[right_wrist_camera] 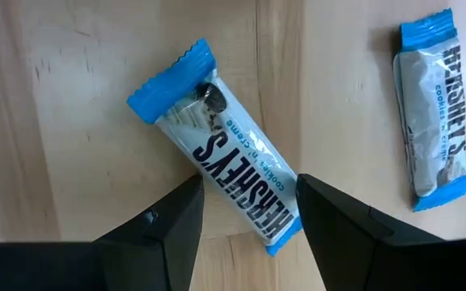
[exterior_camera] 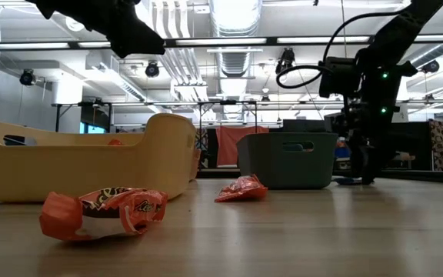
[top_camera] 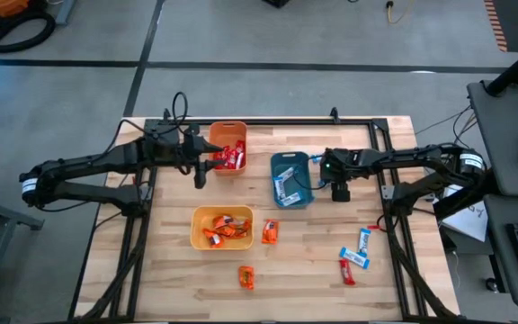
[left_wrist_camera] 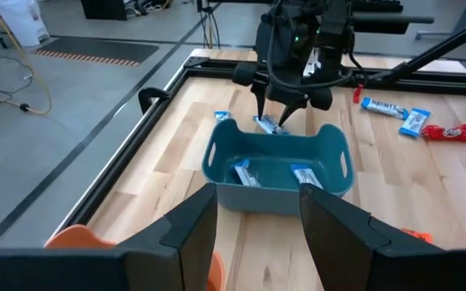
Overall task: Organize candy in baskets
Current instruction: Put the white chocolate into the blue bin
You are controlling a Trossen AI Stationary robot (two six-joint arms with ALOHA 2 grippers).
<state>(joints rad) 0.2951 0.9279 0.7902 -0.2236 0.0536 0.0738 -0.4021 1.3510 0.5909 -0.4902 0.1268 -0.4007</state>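
My right gripper (right_wrist_camera: 249,234) is open and points down beside the teal basket's (top_camera: 290,178) right side. Its fingers stand on either side of one end of a blue-and-white candy (right_wrist_camera: 225,174) lying flat on the table; whether they touch it I cannot tell. A second blue candy (right_wrist_camera: 431,113) lies close by. The left wrist view shows that gripper (left_wrist_camera: 273,109) over the candy (left_wrist_camera: 269,124) behind the teal basket (left_wrist_camera: 277,166). My left gripper (left_wrist_camera: 257,234) is open and empty, at the orange basket's (top_camera: 227,148) left side.
Red candies fill the orange basket, orange ones the yellow basket (top_camera: 222,227), and three blue ones lie in the teal basket. Loose on the table are orange candies (top_camera: 269,232) (top_camera: 246,277), blue candies (top_camera: 360,248) and a red one (top_camera: 347,272) toward the near right.
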